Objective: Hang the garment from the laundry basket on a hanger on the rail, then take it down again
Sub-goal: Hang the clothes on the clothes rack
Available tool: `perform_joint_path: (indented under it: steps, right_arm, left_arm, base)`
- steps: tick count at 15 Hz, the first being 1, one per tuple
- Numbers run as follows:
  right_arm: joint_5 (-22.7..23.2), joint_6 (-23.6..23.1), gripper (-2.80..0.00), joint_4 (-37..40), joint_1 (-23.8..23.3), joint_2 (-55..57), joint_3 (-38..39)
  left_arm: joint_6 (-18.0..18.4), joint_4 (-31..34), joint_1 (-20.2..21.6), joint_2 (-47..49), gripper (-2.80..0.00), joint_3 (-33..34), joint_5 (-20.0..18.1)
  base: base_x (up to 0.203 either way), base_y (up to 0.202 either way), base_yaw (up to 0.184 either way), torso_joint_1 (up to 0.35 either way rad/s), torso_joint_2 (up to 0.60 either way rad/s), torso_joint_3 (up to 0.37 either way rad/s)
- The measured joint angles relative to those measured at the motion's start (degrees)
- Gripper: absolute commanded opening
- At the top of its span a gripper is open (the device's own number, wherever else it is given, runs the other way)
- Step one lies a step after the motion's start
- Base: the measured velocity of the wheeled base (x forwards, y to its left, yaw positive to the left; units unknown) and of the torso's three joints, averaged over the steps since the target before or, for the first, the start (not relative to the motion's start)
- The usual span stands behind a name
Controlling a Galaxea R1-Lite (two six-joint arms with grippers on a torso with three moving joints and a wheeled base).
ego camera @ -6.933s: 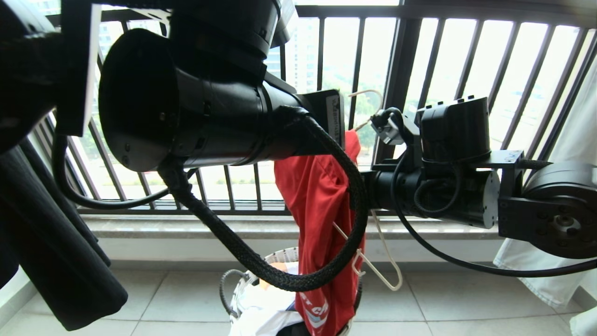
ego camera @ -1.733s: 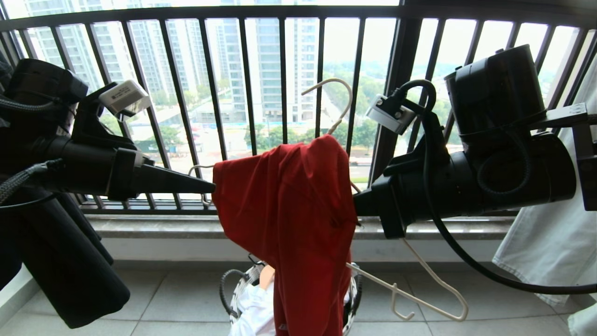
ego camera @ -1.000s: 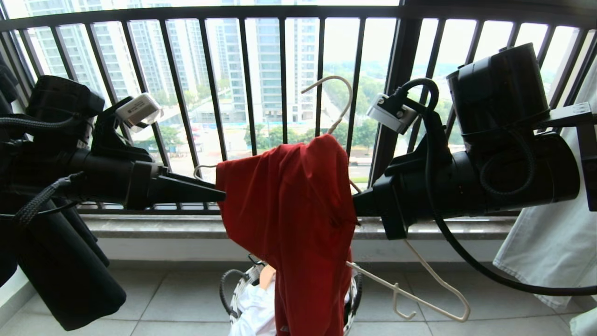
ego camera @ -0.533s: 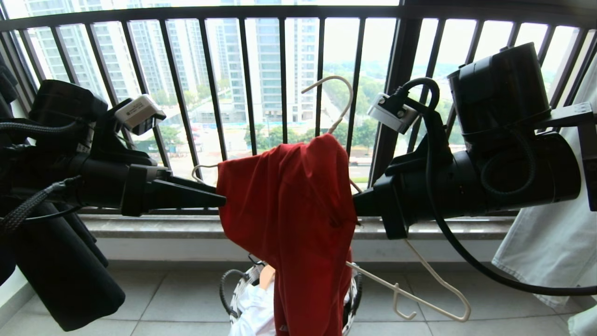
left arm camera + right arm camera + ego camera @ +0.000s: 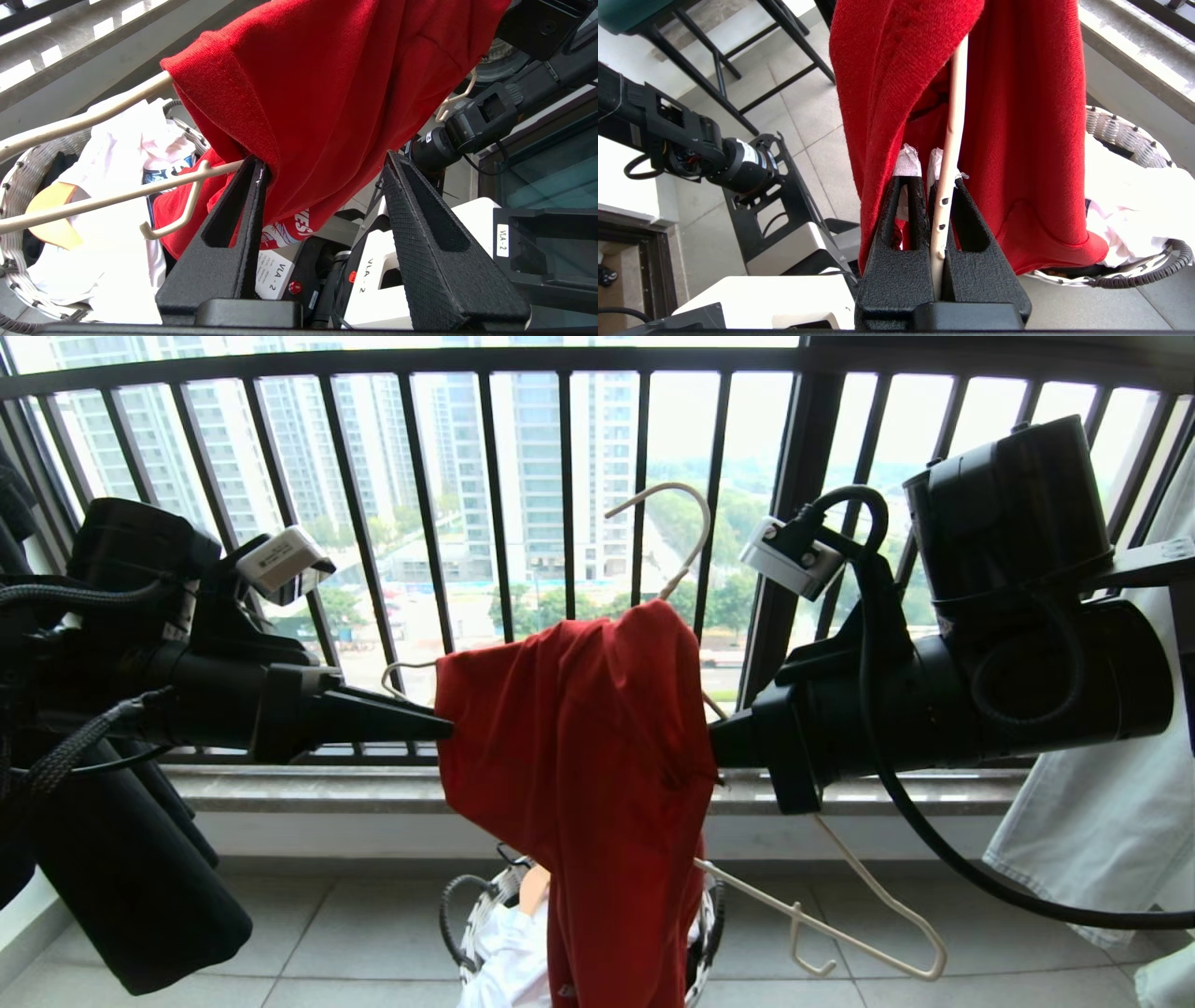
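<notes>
— Shirt (image 5: 579,747) where? Draped on hanger (image 5: 868,933), between both arms, above basket (image 5: 467,905).
— Left pincer (image 5: 322,163)? Half open astride sleeve hem; nearer. Right pincer (image 5: 931,172)? Clamped on hanger wire.

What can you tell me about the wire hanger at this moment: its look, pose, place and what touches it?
The hanger is thin off-white wire, triangular, with a slim curved hook pointing up before the black railing. It hangs tilted, one shoulder low on the right with a small notch hook. The red T-shirt is draped over its middle. The right gripper is shut on one wire arm; the left gripper straddles the shirt's hem by the other end, jaws apart. It hangs above the laundry basket.
</notes>
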Motion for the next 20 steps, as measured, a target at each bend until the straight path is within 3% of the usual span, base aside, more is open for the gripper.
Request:
perform_joint_path:
  steps: [11, 15, 20]
  right_arm:
    - [-0.15, -0.06, -2.8, -0.11, 1.03, -1.08, 0.8]
    - [-0.24, -0.09, -2.8, -0.27, -0.91, -0.58, 0.24]
    - [-0.24, -0.09, -2.8, -0.27, -2.82, -0.03, -0.5]
  left_arm:
    - [-1.87, -2.94, 3.24, -1.43, -2.8, -0.12, 0.47]
    - [-7.45, -3.02, 4.38, -5.79, -2.8, -1.98, 6.98]
    - [-8.34, -3.17, 4.85, -9.09, -2.8, -3.11, 12.84]
  base:
    - [0.0, 0.0, 0.0, 0.0, 0.0, 0.0]
    - [0.0, 0.0, 0.0, 0.0, 0.0, 0.0]
    - [0.0, 0.0, 0.0, 0.0, 0.0, 0.0]
